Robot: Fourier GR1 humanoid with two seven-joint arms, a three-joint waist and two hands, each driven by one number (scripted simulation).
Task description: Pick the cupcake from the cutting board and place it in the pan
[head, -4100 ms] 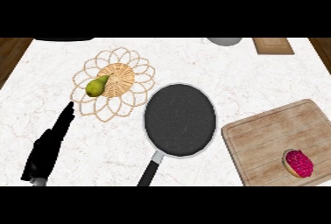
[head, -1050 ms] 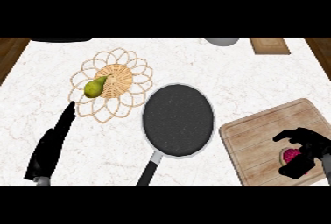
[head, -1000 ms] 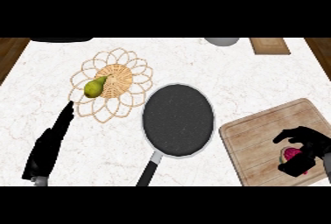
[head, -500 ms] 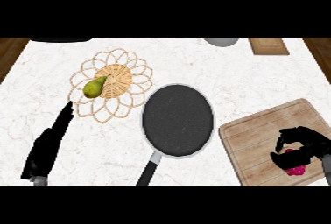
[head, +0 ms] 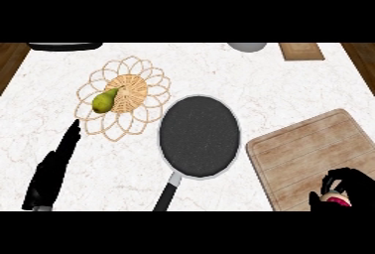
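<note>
Cupcake (head: 337,199): near right corner of cutting board (head: 300,149), within right hand (head: 359,182), fingers curled round it.
Step, as judged: grasp. Next: lift, carry left to pan (head: 200,135).
Left hand (head: 53,173): fingers straight, holding nothing, resting at left.
Worktop (head: 278,84): white marble; brown wood beyond its far corners.

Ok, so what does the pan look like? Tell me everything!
The pan is round with a dark, speckled inside and a thin pale rim. Its black handle points toward the view's lower edge. It lies flat on the white marbled counter, between the woven mat and the wooden cutting board. Nothing is in it, and nothing holds it.
</note>
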